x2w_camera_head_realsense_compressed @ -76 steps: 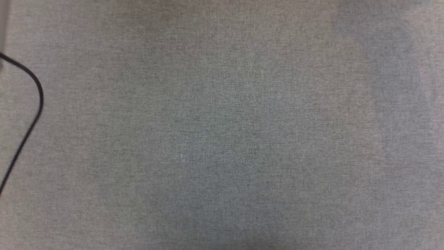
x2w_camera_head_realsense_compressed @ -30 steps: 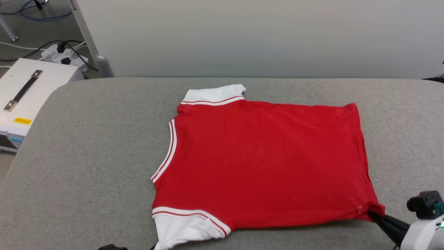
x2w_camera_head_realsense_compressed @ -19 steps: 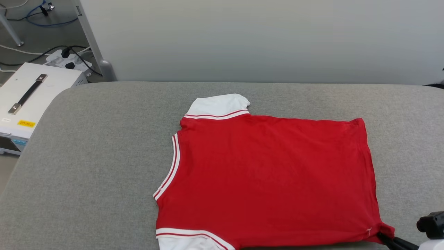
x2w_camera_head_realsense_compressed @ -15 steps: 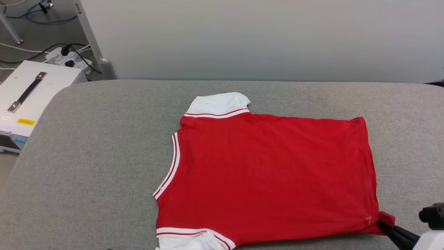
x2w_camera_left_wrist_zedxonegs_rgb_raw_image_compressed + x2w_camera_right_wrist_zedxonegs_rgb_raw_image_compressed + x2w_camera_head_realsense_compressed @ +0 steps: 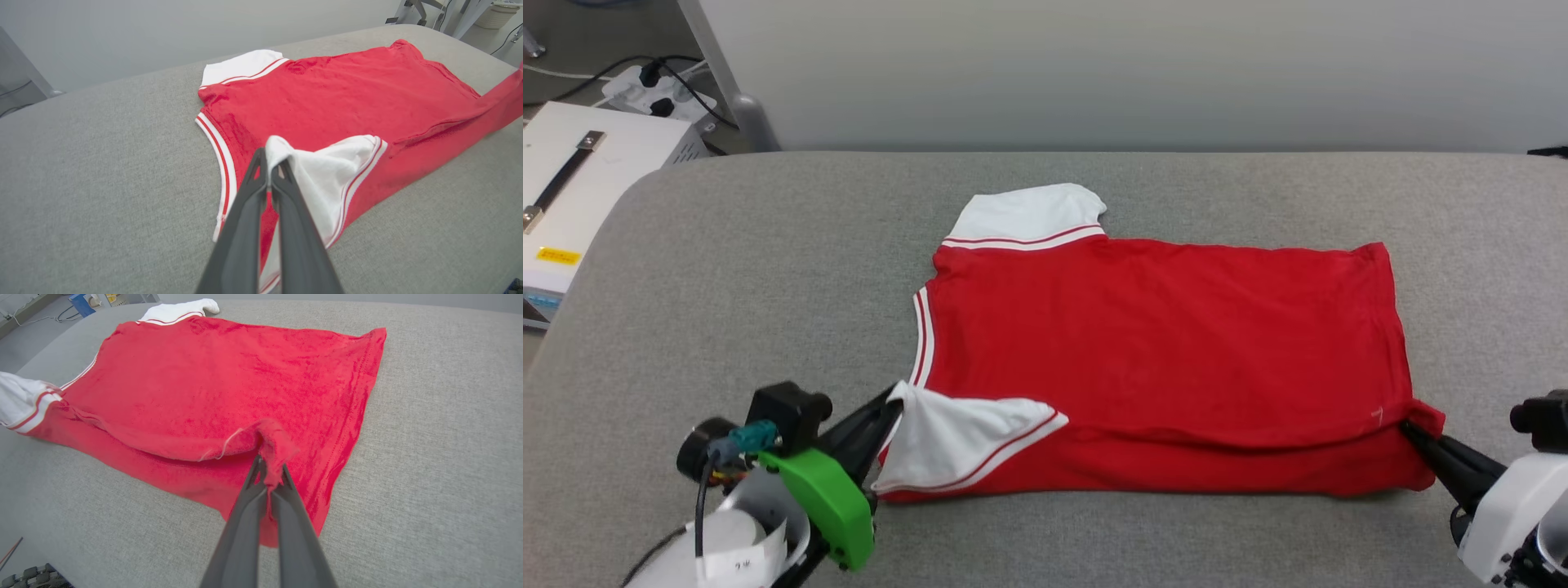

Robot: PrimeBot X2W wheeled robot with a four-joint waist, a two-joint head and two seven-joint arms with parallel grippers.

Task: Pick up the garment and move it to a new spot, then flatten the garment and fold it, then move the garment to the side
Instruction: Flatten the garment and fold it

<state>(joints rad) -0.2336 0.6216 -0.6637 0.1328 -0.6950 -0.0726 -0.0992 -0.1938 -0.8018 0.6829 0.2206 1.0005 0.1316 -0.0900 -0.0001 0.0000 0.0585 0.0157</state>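
The garment [image 5: 1160, 351], a red T-shirt with white sleeves and striped trim, lies plain face up on the grey padded table [image 5: 768, 269], collar to the left. Its near edge is lifted and turned over toward the far side. My left gripper [image 5: 894, 400] is shut on the near white sleeve [image 5: 327, 171], its tips [image 5: 270, 157] pinching the sleeve's end. My right gripper [image 5: 1409, 429] is shut on the near hem corner [image 5: 271, 441] of the garment [image 5: 212, 384], raised off the table. The far sleeve [image 5: 1025, 214] lies flat.
A white box with a black handle [image 5: 568, 196] stands off the table's left end, with a power strip and cables [image 5: 658, 86] on the floor behind it. A pale wall panel [image 5: 1094, 73] runs along the table's far edge.
The head camera has swung and tilted. Both grippers have lifted the garment's near edge; the near sleeve and hem corner now fold over the body. The left gripper has come into view.
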